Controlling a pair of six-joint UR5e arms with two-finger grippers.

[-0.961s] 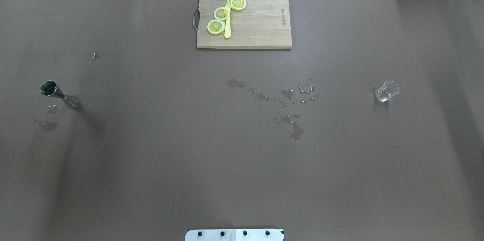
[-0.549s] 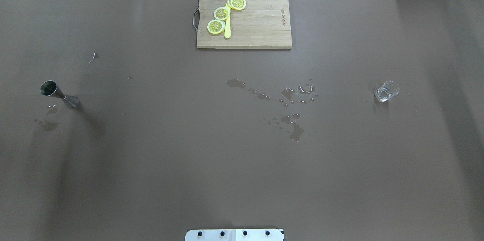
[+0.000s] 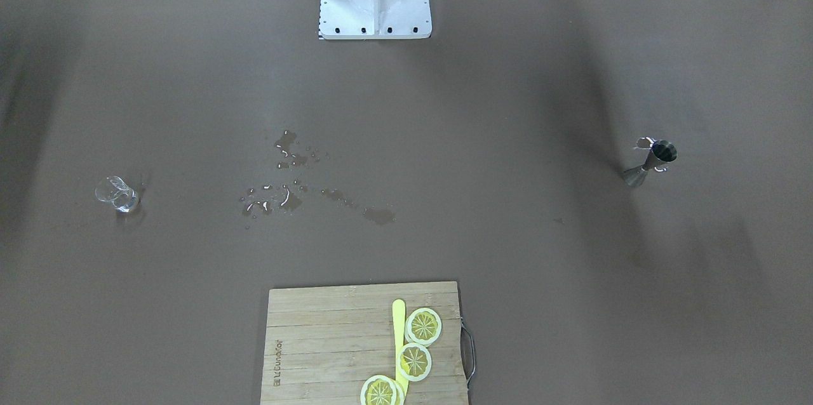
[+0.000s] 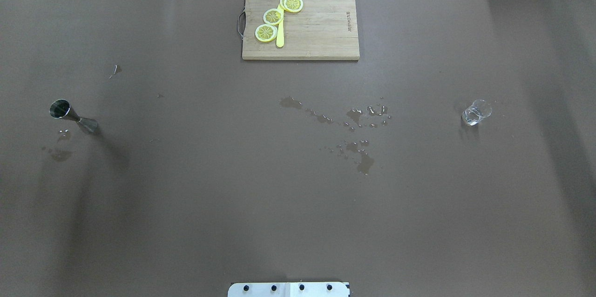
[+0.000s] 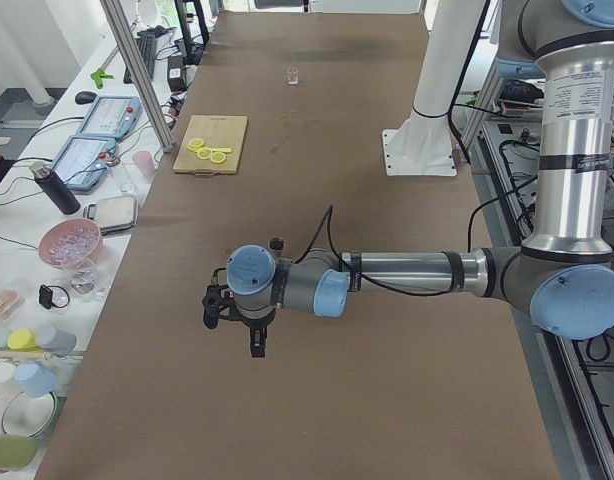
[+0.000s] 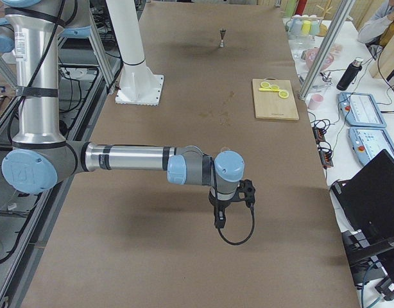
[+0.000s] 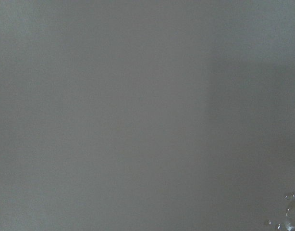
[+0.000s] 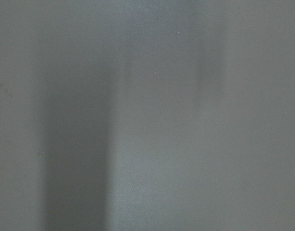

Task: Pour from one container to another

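- Overhead: above and behind robot base (image 4: 288, 289), looking steeply down; cutting board (image 4: 321, 31) at 12 o'clock.
- Front: from the opposite side; same board at 6 o'clock; spill (image 4: 365, 163) and glass (image 4: 476, 113) shared.
- Side pair: one at either end, set back, looking lengthwise.
- Wrist pair: very close, filled by table cover (image 7: 138, 115).

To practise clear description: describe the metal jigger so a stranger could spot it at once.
Start at the brown table and find the wooden cutting board at its far middle edge. From there go toward the robot's left end, where the jigger stands alone. It is shiny steel and hourglass-shaped, unlike the small clear glass at the opposite end.
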